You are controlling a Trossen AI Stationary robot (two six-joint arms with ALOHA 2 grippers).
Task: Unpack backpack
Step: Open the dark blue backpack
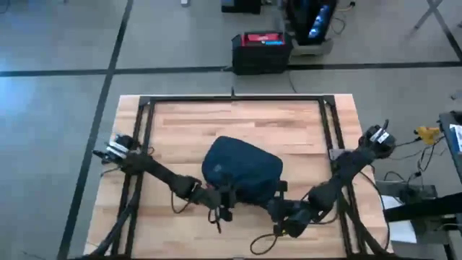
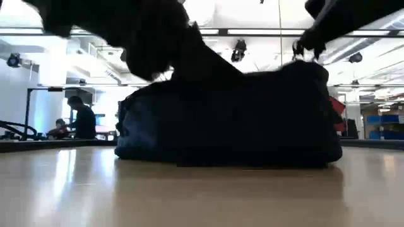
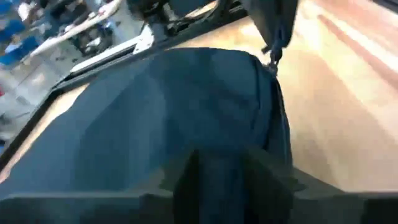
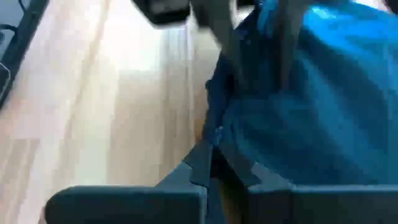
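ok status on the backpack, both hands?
Left hand at backpack's near edge, fingers parted. Right hand shut, at its near right corner. Backpack flat mid-table, nothing unpacked in view. Nothing in the way.

No legible text or labels anywhere.

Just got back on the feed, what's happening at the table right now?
Both arms are working on the dark navy backpack lying on the wooden table. The left gripper sits at its near edge, jaws parted against the fabric. The right gripper is at the near right corner, jaws shut on the backpack's edge. Nothing is unpacked yet.
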